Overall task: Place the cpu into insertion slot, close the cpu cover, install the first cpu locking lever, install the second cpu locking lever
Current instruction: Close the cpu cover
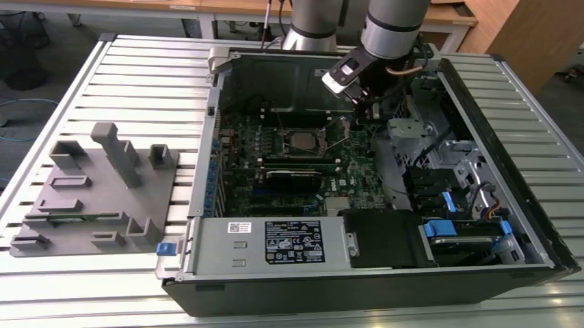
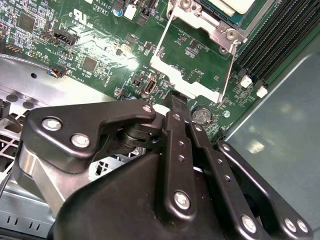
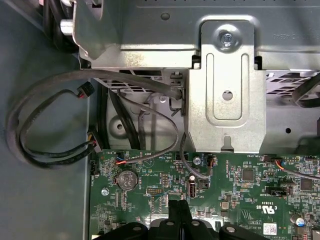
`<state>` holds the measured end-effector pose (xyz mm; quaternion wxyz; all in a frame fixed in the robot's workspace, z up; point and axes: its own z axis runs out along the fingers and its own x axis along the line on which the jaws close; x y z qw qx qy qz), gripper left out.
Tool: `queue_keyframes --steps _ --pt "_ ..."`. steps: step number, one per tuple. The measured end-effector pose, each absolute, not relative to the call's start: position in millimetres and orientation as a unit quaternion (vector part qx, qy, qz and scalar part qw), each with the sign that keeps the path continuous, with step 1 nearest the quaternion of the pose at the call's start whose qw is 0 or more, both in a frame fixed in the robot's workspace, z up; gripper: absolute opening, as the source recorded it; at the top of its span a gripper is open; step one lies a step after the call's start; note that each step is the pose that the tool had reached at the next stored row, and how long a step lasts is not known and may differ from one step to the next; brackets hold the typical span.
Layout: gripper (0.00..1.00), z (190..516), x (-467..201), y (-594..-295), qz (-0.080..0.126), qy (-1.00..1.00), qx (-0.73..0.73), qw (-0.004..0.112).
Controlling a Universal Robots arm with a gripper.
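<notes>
In the second wrist view the black, bolt-studded metal gripper (image 2: pixel 177 101) has its two fingers drawn together into one narrow tip, with nothing visible between them. In the first wrist view the fingers (image 3: pixel 174 212) make the same pinched pair over the green circuit board (image 3: pixel 240 200). The tip sits just beside one round silver coin cell (image 2: pixel 201 115) and right at the near edge of the one cpu cover (image 2: pixel 189 84), a thin square silver metal frame with a large central cutout; whether tip and frame touch I cannot tell. The cover stands open, off the socket, with green board showing through its cutout. One thin wire locking lever (image 2: pixel 229 70) runs free along its side. Past the cover's hinge lies the one insertion slot (image 2: pixel 207 22), with a shiny metal rim and screws, and in it is a pale flat surface, apparently the cpu (image 2: pixel 239 4), cut off at the picture's edge. Farther off run several long black memory slots (image 2: pixel 280 40). In the exterior view the gripper hangs inside the open black computer case (image 1: pixel 365 294), near the slot and to the exterior view's right of it. The case rests on a slatted metal table (image 1: pixel 137 61) that also carries one grey moulded fixture (image 1: pixel 91 198).
</notes>
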<state>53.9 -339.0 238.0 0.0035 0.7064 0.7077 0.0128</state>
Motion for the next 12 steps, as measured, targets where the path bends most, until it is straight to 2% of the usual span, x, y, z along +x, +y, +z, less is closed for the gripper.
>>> queue_keyframes --steps 12 --pt "0.11 238.0 43.7 -339.0 0.014 0.708 0.706 0.004"
